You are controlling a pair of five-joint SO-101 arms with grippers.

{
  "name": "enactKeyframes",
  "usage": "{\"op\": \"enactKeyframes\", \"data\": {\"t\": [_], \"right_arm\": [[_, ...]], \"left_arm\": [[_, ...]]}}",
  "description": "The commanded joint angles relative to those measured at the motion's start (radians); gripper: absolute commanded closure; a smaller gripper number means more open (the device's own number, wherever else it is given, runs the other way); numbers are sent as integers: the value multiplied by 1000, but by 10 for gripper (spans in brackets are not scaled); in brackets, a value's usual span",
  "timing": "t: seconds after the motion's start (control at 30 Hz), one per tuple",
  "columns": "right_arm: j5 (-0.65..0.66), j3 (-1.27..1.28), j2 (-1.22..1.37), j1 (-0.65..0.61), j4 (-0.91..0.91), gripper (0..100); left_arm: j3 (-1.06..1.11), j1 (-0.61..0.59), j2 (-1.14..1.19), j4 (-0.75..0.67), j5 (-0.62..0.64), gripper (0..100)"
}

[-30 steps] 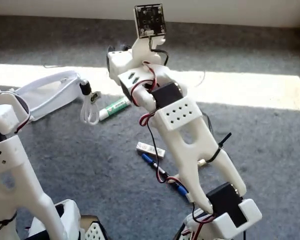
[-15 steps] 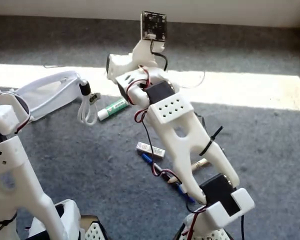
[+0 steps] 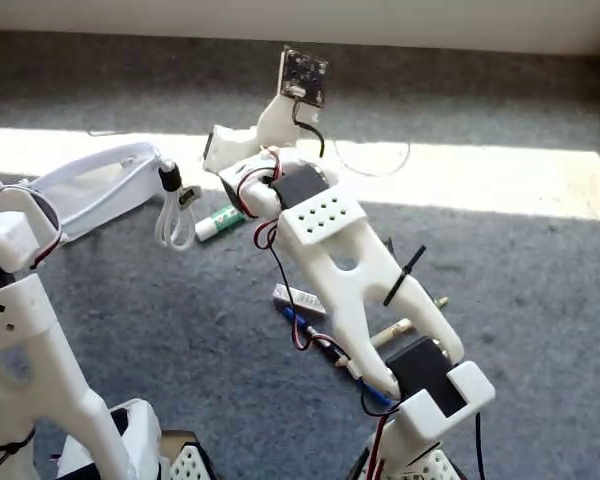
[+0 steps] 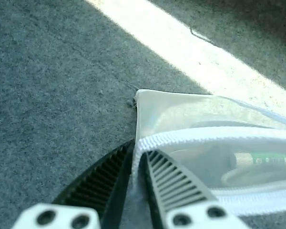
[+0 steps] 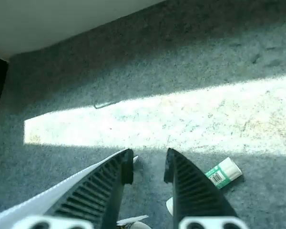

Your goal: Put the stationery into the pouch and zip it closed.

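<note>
Left gripper [image 4: 138,155] clenched on the zipper edge of the white translucent zip pouch [image 4: 205,114], pouch body ahead of the jaws. Right gripper [image 5: 148,167] jaws parted, nothing between, over grey carpet [image 3: 540,260]. Green-and-white cylindrical stick [image 5: 222,172] just beside its tips. White coiled cable [image 3: 175,215] lies between pouch and stick. White eraser block [image 3: 300,298], blue pen [image 3: 315,338] and beige pencil [image 3: 393,332] lie well behind the right jaws, the pen partly under that arm.

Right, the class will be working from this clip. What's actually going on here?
The left hand is clamped on the edge of the translucent white pouch. The right hand hangs open above the carpet near the green-and-white marker. The blue pen and white cable lie loose outside the pouch.
</note>
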Motion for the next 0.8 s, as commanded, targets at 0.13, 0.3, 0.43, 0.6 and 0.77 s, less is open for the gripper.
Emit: {"op": "enactKeyframes", "data": {"t": [0.13,0.3,0.43,0.6,0.77], "right_arm": [[-163,-61,65,-27,88,886],[-172,-262,255,-59,228,886],[-258,-493,401,-59,398,886],[-275,-782,588,-64,578,886],[-275,-1053,748,-64,713,886]], "left_arm": [[22,-7,15,-51,8,993],[22,-5,15,-49,8,993],[22,-8,15,-46,8,993],[33,-7,15,-51,8,993],[33,-8,15,-48,8,993]]}}
